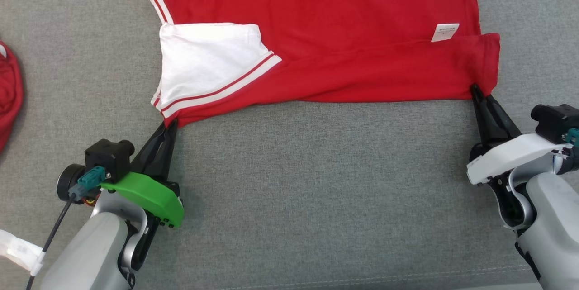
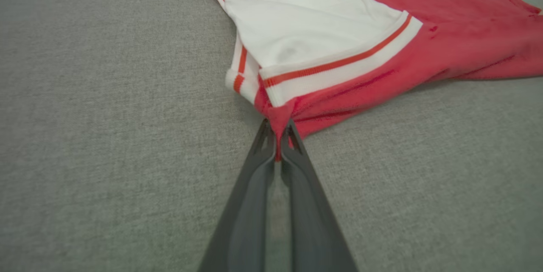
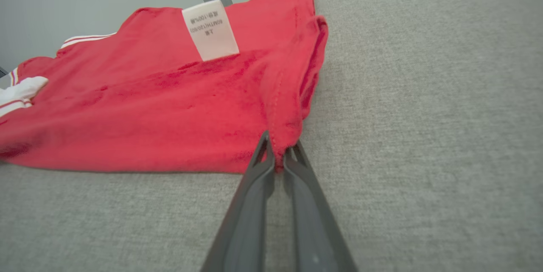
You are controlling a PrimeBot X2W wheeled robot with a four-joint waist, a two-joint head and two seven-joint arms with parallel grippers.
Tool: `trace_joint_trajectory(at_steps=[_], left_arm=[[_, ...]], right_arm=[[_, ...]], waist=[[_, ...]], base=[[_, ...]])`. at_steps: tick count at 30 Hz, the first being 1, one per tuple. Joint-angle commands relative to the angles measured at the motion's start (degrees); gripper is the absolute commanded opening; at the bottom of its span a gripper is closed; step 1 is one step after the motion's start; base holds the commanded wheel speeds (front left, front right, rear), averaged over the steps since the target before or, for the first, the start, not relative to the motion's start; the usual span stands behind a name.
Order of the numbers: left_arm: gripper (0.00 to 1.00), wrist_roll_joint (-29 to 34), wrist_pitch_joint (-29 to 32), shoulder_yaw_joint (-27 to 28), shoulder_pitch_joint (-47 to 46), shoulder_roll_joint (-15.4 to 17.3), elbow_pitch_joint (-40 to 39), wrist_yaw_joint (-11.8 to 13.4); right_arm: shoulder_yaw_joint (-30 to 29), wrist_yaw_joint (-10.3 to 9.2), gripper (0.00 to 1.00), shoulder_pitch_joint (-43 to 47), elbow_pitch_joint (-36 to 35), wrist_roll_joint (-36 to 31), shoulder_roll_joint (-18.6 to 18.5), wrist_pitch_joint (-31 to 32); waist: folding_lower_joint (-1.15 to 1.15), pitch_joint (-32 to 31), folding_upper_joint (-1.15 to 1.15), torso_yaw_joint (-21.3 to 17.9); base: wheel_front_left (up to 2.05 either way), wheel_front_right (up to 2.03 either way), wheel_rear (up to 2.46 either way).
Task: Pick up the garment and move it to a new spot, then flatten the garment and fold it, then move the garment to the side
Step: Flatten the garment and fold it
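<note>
At garment corners, grippers outstretched, pinching.

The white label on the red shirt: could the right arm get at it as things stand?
Probably, but not straight away. The label lies uncovered on the shirt, just beyond the right end effector. That end effector is shut on the shirt's corner, so it must let go first.

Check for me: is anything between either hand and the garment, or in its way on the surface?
Nothing visible. The left hand is shut on the near-left corner of the garment, the right hand on its near-right corner. Only another red cloth lies on the grey surface, at the left edge, apart from it.
</note>
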Motion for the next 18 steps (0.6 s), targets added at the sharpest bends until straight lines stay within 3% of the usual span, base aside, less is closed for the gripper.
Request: trace_joint_trajectory(at_steps=[1,7,18], left_arm=[[0.0,-0.77,0.83,-0.03,0.89,0.91,-1.13,-0.27],[0.0,-2.94,5.72,-0.08,4.68,4.32,-8.22,-0.26],[0.0,-5.7,14.63,-0.71,15.39,10.92,-24.31,4.5]], right_arm=[[0.26,-0.04,0.0,0.68,-0.95,0.39,-1.21,-0.17],[1.88,-0.06,0.0,4.68,-4.86,2.68,-5.41,-0.17],[2.7,-0.08,0.0,14.92,-11.09,8.46,-14.37,-0.17]], waist=[[0.0,-0.39,0.0,-0.02],[0.0,-2.03,0.0,-0.41],[0.0,-4.24,0.0,-1.1]], base=[[0.0,0.0,0.0],[0.0,0.0,0.0],[0.0,0.0,0.0]])
